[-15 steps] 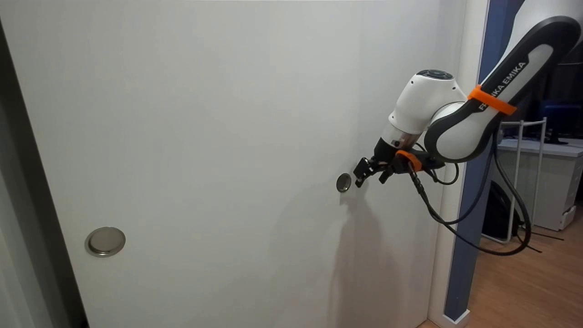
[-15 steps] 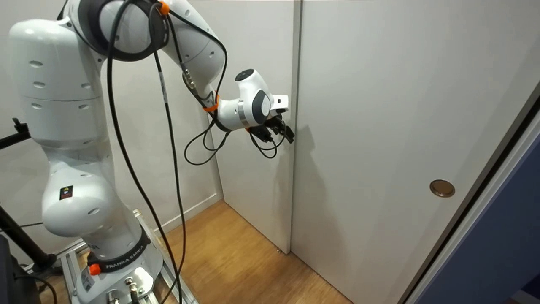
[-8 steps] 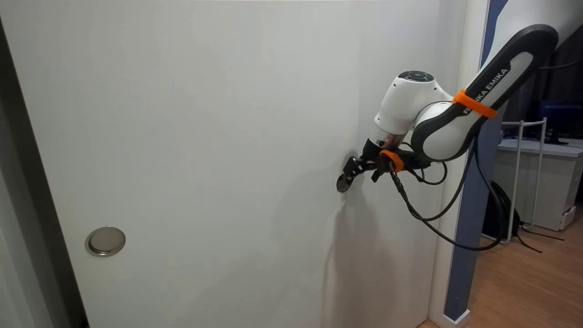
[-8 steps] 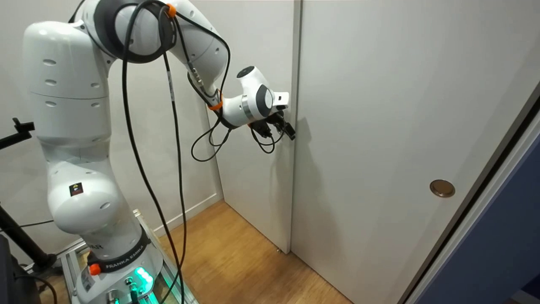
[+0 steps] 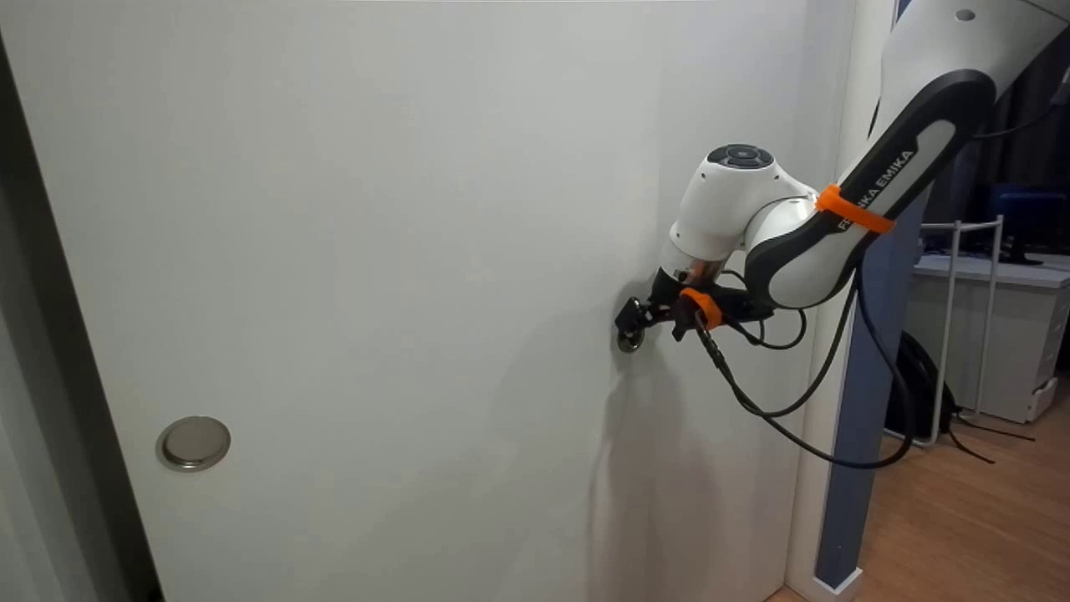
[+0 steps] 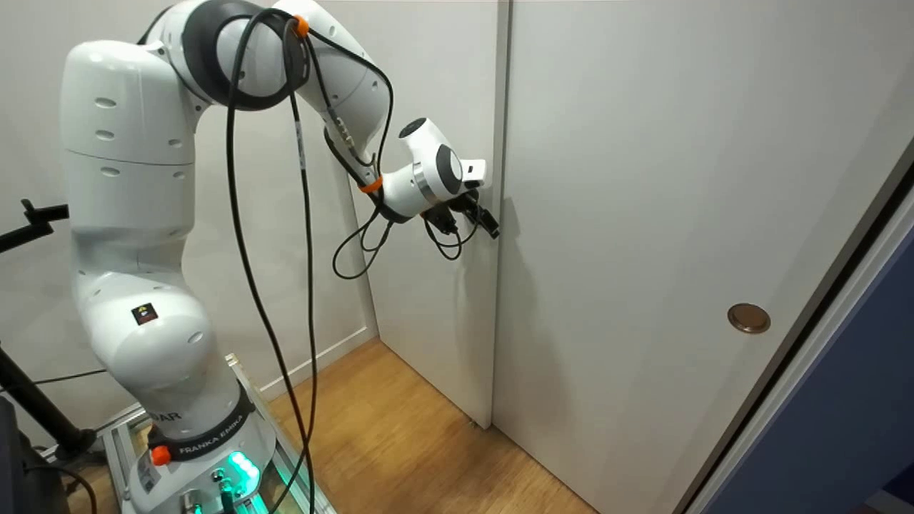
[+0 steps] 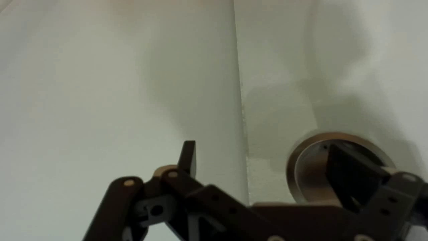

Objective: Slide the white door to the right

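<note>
The white door (image 5: 401, 251) (image 6: 435, 314) is the tall flat panel filling most of an exterior view. It also shows partly behind the arm and right of the panel edge in the wrist view (image 7: 277, 67). Its round recessed pulls sit near the left edge (image 5: 194, 443) and the right edge (image 5: 630, 344). My gripper (image 7: 262, 147) is open at the door's right edge. One finger overlaps the right pull (image 7: 309, 170), its tip within the rim; depth is unclear. The other finger is across the door's edge. The gripper covers that pull in an exterior view (image 6: 490, 225).
Another white panel (image 6: 643, 178) with a single round pull (image 6: 748, 318) adjoins the door's edge. A dark gap (image 5: 38, 251) runs along the door's far left side. Cables (image 5: 802, 447) hang from the arm. A blue wall (image 5: 840, 518) stands right of the frame.
The gripper has moved left and slightly down along the panels, from just right of the pull to over it. The door has not moved. The robot's base light has turned green.
</note>
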`<state>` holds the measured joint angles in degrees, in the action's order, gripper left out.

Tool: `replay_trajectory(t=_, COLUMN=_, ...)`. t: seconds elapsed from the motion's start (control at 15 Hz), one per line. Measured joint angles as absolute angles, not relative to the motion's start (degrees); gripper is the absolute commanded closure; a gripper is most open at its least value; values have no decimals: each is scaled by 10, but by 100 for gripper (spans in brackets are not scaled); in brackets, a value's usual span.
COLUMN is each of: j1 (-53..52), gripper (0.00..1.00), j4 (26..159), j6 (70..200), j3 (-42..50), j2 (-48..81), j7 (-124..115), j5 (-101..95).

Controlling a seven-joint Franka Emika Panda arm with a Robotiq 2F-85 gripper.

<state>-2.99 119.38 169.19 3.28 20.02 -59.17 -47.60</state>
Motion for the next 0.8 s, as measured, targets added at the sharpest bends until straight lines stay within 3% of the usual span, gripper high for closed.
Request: replay_trajectory(t=0.8, j1=-133, gripper=0, j4=1183, j6=1680, j3=149, j2=206, j7=-741, j5=-627)
